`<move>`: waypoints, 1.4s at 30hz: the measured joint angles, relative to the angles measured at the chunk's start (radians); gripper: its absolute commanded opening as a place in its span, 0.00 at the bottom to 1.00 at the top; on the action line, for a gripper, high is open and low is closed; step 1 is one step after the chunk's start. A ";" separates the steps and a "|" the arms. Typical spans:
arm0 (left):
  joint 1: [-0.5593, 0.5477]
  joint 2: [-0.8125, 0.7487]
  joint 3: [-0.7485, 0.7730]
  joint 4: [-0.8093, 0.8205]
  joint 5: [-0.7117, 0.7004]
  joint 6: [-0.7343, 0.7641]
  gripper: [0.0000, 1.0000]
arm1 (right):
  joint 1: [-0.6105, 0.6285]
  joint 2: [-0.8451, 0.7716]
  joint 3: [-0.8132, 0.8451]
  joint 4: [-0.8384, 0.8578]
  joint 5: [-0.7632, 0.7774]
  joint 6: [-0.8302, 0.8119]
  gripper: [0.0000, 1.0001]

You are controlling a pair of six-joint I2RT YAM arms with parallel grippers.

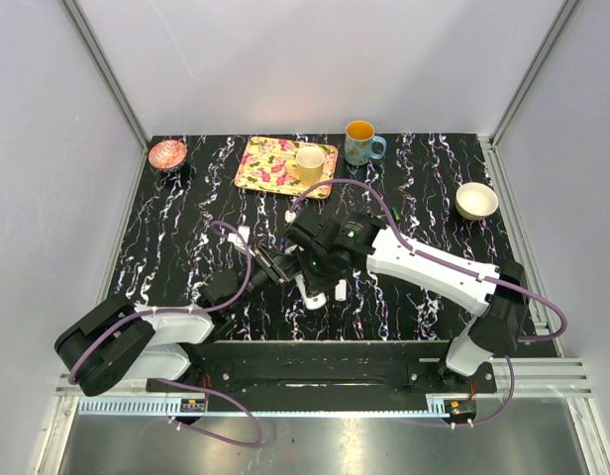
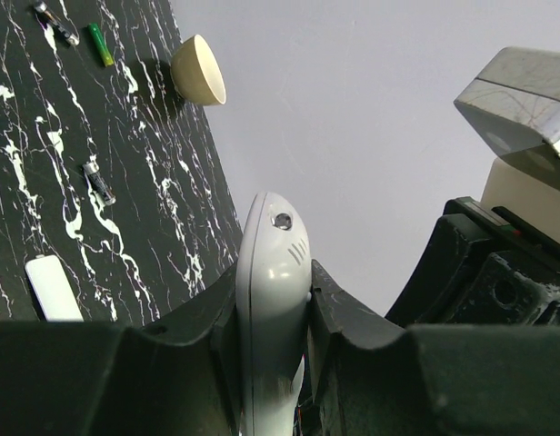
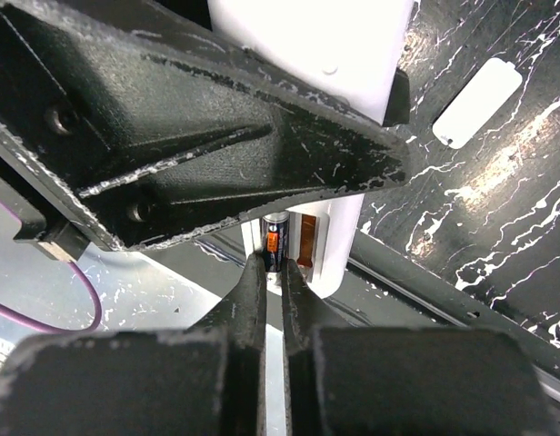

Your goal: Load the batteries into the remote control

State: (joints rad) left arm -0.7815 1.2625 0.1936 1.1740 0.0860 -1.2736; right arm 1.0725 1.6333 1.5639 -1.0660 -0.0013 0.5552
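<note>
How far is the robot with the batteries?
Done: the left gripper holds the remote. In hand: the right gripper pinches a battery at its open recess. Left: seating it; loose batteries and a small white piece lie on the table.

Remote control (image 2: pixel 273 300), lower end off-frame

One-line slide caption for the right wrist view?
Right claw pinches a battery at the remote control's open compartment; a small white piece lies on the marbled table.
</note>
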 measured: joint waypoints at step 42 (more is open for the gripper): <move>-0.026 -0.050 -0.053 0.001 -0.075 -0.037 0.00 | 0.000 0.004 0.001 0.096 0.015 0.022 0.35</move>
State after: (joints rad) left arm -0.8074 1.2125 0.1410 1.1751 0.0109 -1.3106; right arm 1.0721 1.6375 1.5650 -0.9699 0.0139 0.5774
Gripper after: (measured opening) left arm 0.310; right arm 0.336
